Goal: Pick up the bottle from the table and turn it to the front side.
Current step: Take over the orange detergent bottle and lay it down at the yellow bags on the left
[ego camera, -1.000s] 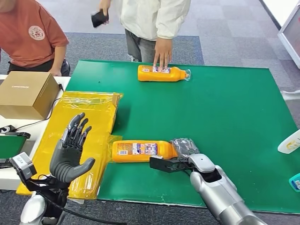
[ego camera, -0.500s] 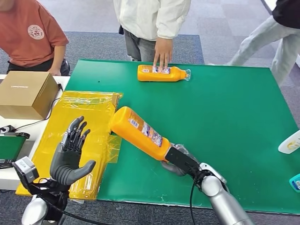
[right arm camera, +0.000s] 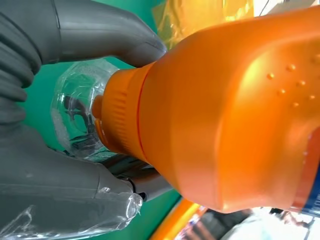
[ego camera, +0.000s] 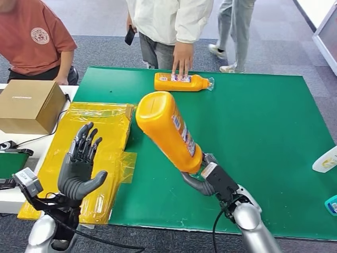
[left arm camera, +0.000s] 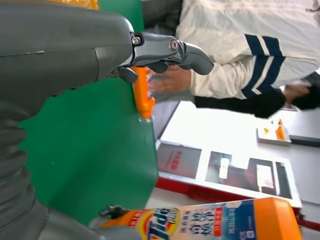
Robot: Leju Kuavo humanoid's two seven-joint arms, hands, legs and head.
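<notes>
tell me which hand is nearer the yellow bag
Left. The left hand hovers open right over the yellow bag, while the right hand is off to the side above the green mat, holding the bottle.

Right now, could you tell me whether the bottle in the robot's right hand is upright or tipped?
Tipped. The bottle is off the mat, base raised up and left, neck down in the right hand.

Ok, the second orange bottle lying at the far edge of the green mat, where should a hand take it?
Grip the orange bottle across its flat body from above; it lies on its side, cap rightward. A person's hand presses on it, so wait.
</notes>
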